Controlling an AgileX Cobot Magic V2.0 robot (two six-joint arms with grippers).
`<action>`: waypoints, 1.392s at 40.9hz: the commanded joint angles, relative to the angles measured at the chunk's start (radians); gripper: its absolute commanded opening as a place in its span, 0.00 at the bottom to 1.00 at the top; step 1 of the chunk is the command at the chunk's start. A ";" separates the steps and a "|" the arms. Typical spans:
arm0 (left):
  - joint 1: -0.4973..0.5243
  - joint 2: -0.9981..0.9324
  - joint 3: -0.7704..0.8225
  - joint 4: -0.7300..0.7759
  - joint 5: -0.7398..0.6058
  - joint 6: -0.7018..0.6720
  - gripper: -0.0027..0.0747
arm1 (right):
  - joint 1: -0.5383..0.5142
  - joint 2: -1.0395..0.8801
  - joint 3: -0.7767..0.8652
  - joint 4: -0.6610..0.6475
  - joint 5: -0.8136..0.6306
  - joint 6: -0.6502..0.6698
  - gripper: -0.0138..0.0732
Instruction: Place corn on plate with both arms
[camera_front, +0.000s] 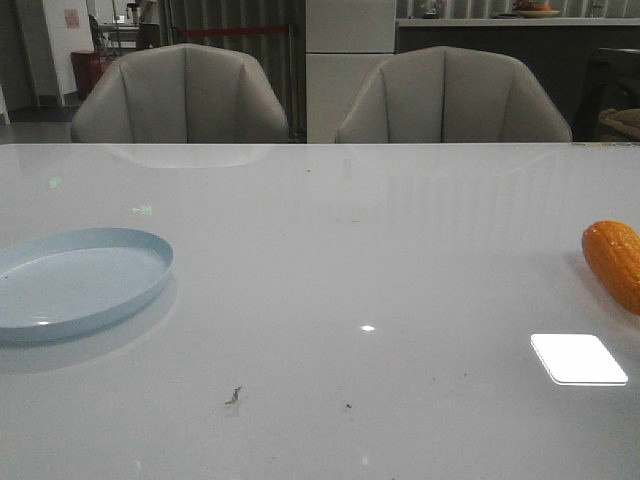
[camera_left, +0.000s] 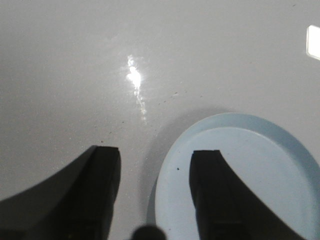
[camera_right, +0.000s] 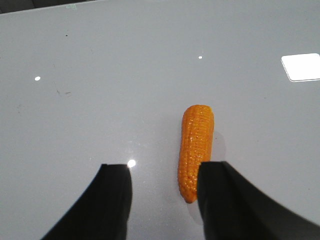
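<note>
The orange corn (camera_front: 614, 262) lies on the white table at the far right edge of the front view. In the right wrist view the corn (camera_right: 195, 150) lies lengthwise, its tapered end beside one finger of my right gripper (camera_right: 165, 167), which hangs open above the table with nothing in it. The pale blue plate (camera_front: 75, 282) rests at the left. My left gripper (camera_left: 155, 152) is open over the plate's rim (camera_left: 165, 165), one finger above the plate, the other above bare table. Neither gripper shows in the front view.
Two grey chairs (camera_front: 180, 95) (camera_front: 455, 98) stand behind the table's far edge. A bright rectangular light reflection (camera_front: 578, 358) lies on the glossy tabletop near the front right. A few small dark specks (camera_front: 233, 397) mark the surface.
</note>
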 joint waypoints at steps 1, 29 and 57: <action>0.005 0.040 -0.071 -0.015 0.006 -0.010 0.55 | 0.001 -0.002 -0.037 -0.009 -0.076 -0.007 0.65; 0.003 0.321 -0.206 -0.003 0.092 0.000 0.55 | 0.001 -0.001 -0.035 -0.009 -0.069 -0.007 0.65; 0.003 0.331 -0.335 -0.080 0.249 0.000 0.16 | 0.001 -0.001 -0.035 -0.009 -0.069 -0.007 0.65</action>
